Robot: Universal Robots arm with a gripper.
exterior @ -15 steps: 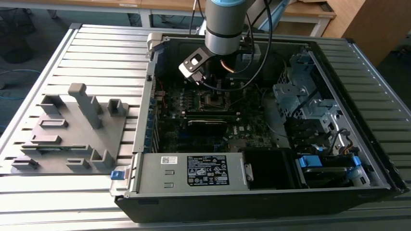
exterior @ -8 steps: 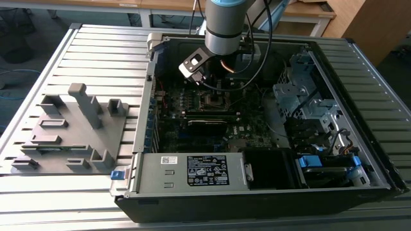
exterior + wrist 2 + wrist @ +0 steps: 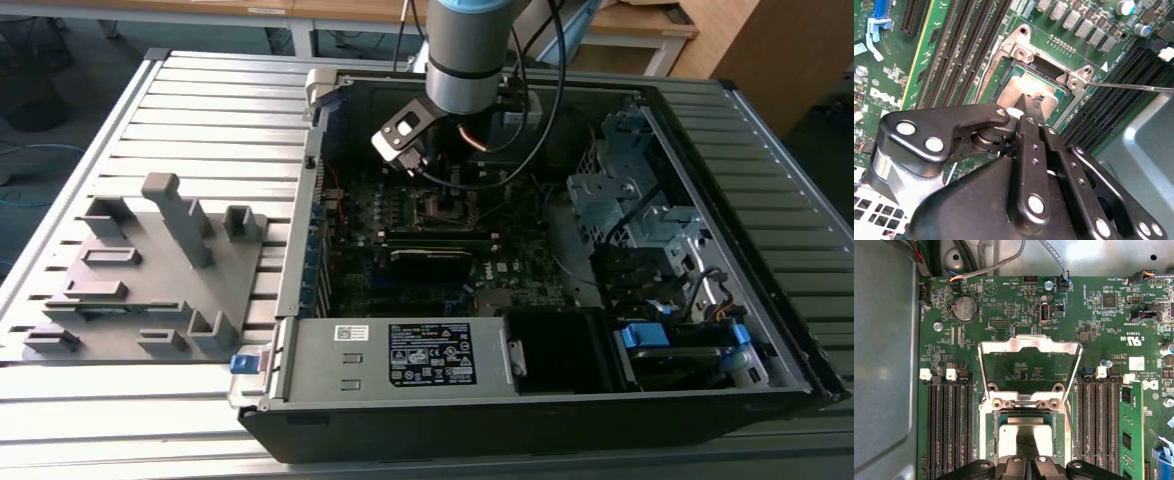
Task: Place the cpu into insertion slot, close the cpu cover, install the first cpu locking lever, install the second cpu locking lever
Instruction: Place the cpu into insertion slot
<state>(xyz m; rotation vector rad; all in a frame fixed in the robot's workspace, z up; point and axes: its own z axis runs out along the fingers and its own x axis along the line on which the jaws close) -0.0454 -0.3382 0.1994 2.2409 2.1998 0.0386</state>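
Observation:
The cpu (image 3: 1026, 430), a flat silver-grey square, lies in the insertion slot (image 3: 995, 440) on the green motherboard; the second wrist view also has the cpu (image 3: 1021, 86). The cpu cover (image 3: 1029, 344) stands tilted up, open behind the slot. My gripper (image 3: 1029, 446) is shut, its narrow black fingertips (image 3: 1027, 102) together over the cpu's top; whether they touch it I cannot tell. A thin metal lever rod (image 3: 1134, 87) sticks out beside the socket. In the exterior view the gripper (image 3: 447, 182) hangs inside the open case above the socket (image 3: 447, 207).
Long black memory slots (image 3: 949, 430) flank the socket on both sides, with a green card (image 3: 1131, 435) standing beyond them. The grey case wall (image 3: 884, 365) is close by. A grey moulded fixture (image 3: 147, 270) lies on the slatted table at the exterior view's left.

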